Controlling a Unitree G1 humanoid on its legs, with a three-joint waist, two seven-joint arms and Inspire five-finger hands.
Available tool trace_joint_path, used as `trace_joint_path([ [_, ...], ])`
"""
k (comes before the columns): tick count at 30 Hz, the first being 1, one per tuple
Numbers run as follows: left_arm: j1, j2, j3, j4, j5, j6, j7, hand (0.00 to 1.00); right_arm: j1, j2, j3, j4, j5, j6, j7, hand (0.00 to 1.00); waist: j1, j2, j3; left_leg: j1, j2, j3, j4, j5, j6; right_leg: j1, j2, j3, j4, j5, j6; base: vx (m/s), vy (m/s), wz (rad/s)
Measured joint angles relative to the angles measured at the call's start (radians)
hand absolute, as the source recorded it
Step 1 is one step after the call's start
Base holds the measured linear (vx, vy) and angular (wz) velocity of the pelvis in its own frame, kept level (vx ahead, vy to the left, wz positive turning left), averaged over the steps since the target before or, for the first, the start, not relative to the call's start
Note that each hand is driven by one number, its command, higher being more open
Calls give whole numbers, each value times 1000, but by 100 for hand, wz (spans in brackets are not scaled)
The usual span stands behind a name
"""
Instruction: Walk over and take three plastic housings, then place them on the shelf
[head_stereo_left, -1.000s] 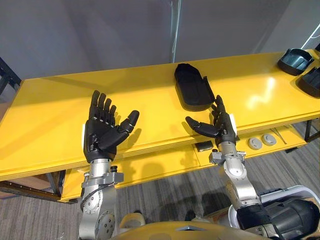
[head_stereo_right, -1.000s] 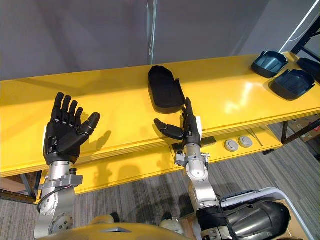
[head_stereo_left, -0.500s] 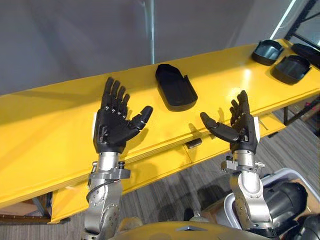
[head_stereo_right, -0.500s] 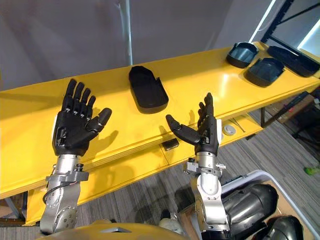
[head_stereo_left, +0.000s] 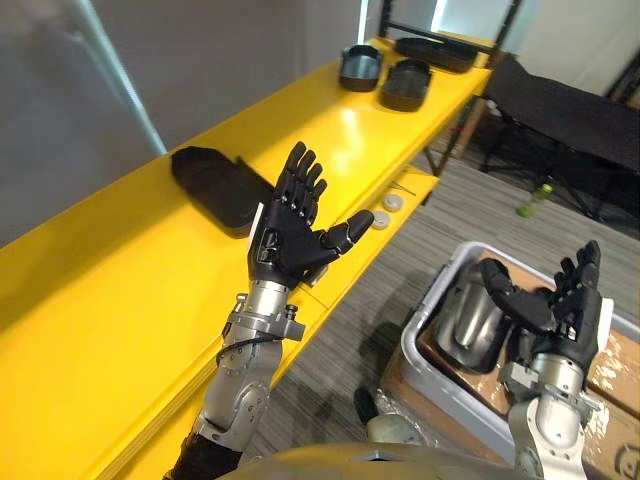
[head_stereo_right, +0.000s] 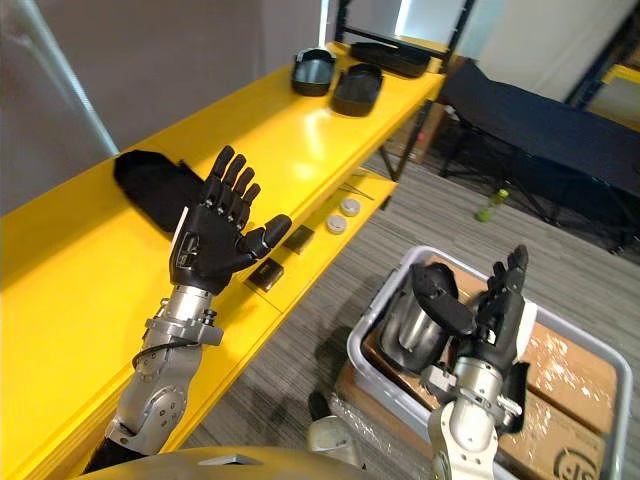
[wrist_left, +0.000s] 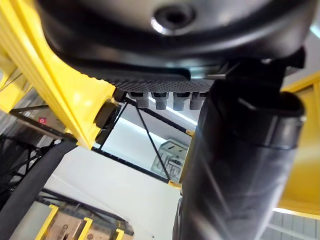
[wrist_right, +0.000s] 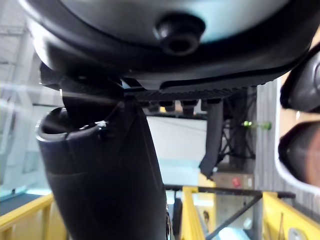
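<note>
Hovering empty with fingers spread straight, the right hand (head_stereo_left: 570, 300) hangs above the grey bin (head_stereo_right: 378, 305) at near right, where the plastic housings (head_stereo_left: 465, 320) lie, likely poised to reach down. The left hand (head_stereo_left: 290, 225), equally splayed and empty, is raised over the yellow shelf (head_stereo_left: 120, 290) edge. A black housing (head_stereo_left: 215, 185) lies left, with bare surface beyond it up to the far housings (head_stereo_left: 385, 78).
</note>
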Motion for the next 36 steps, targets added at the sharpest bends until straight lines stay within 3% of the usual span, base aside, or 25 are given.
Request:
trace_joint_path([
  [5,0,-1,-7,21,0,10,30,100,12,1,3,0,2,-30,56,100,-4,23,7,0,28,25,18,-6,-9,-10,21,5,-17,3,-12,-46,-44,-14],
  [7,2,-1,-8,21,1,10,48,100,-12,-1,4,1,4,-38,80,100,1,44,20,-12,38,-14,54,-12,-4,-6,35,-5,-17,1,-26,-27,-57,3],
  [8,3,-1,-8,21,1,9,54,100,-19,-2,5,2,4,-38,84,100,4,47,20,-26,39,-57,70,-12,6,-6,39,-4,-18,2,-29,-3,-69,-9],
  [10,28,3,24,12,30,8,79,100,-74,-21,46,16,4,-39,101,100,39,59,27,-78,26,-295,147,-29,49,-3,61,39,-20,5,-46,21,-54,-42],
  [11,41,0,35,7,36,8,85,100,-94,-26,63,23,4,-39,103,100,51,59,30,-90,17,-354,167,-37,61,-4,64,54,-20,5,-50,10,76,-74],
  [12,73,-2,50,-11,36,7,90,100,-134,-39,96,34,4,-39,103,100,85,64,38,-92,-7,-473,178,-65,75,-6,71,89,-20,8,-56,-30,164,-73],
  [14,127,-5,59,-45,36,4,90,100,-190,-73,148,58,2,-39,103,100,117,103,24,-81,-30,-574,141,-85,58,-30,90,91,-6,10,-54,-18,151,-48],
  [17,127,-5,61,-59,36,-13,84,100,-219,-86,204,75,-1,-36,104,100,148,92,38,-75,-52,-577,100,-87,48,-48,68,81,4,16,-45,-29,100,8],
  [19,128,-5,60,-59,33,-37,77,100,-242,-85,248,109,7,-33,104,100,167,71,54,-73,-66,-600,95,-89,41,-66,60,59,59,0,-36,-64,67,22],
  [22,126,-5,59,-69,35,-64,55,100,-242,-61,261,136,40,-33,103,100,169,52,81,-73,-90,-612,133,-104,50,-116,54,35,212,-55,-18,-72,29,8],
  [27,128,3,52,-94,32,-57,-16,100,-172,-27,284,139,37,-37,108,100,162,29,98,-73,-120,-568,205,-142,79,-103,28,42,196,-17,13,-148,87,-38],
  [28,131,16,48,-99,36,-55,-35,100,-166,-12,308,139,44,-37,120,100,168,11,111,-76,-126,-528,224,-144,90,-90,12,29,137,-7,-23,-232,111,-62],
  [29,131,16,45,-98,37,-49,-39,100,-171,-12,319,138,45,-37,122,100,169,11,115,-79,-126,-512,223,-138,94,-93,-5,-23,125,-23,-60,-271,97,-83],
  [30,133,13,41,-98,38,-38,-39,100,-188,-17,342,139,44,-37,123,100,174,21,123,-79,-106,-480,209,-122,105,-112,-25,-117,135,-89,-150,-271,61,-80],
  [33,146,13,57,-90,29,-24,-58,100,-276,-23,439,149,33,-39,125,100,204,46,133,-93,-45,-382,172,-73,104,-197,-79,-324,428,-101,-161,-205,13,-90],
  [36,147,13,66,-61,-20,-12,-90,100,-373,-19,513,247,-6,-49,85,100,235,57,134,-94,20,-355,162,-45,74,-112,-163,-382,603,-211,-143,-81,-109,-45],
])
